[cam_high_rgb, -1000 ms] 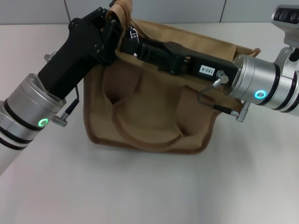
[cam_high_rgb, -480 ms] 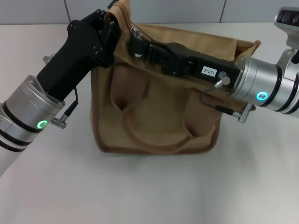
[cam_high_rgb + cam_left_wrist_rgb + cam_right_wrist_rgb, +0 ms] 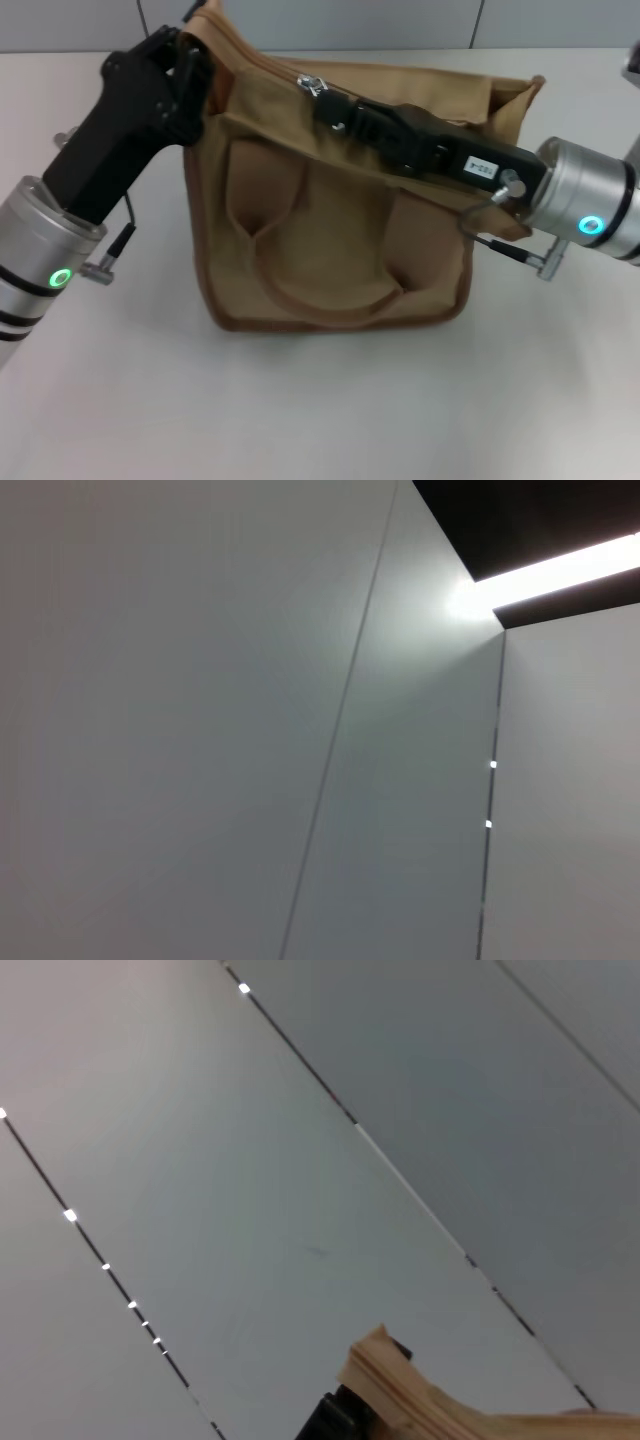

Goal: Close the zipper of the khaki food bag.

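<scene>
1. Right gripper lay stretched across the top of the khaki food bag, its tip right at the silver pull of the zipper; whether it was pinching the pull could not be told.
2. That zipper pull sat a little left of the middle of the bag's top, with the tan zip line running right along the flaps beneath the gripper's black body.
3. Left gripper was clenched on the bag's far-left top corner, the cloth bunched up above it.
4. Bag stood upright on the white table, one strap handle hanging down its near face.
5. Right wrist view caught only a scrap of tan cloth against wall panels; left wrist view showed only bare panels.
</scene>
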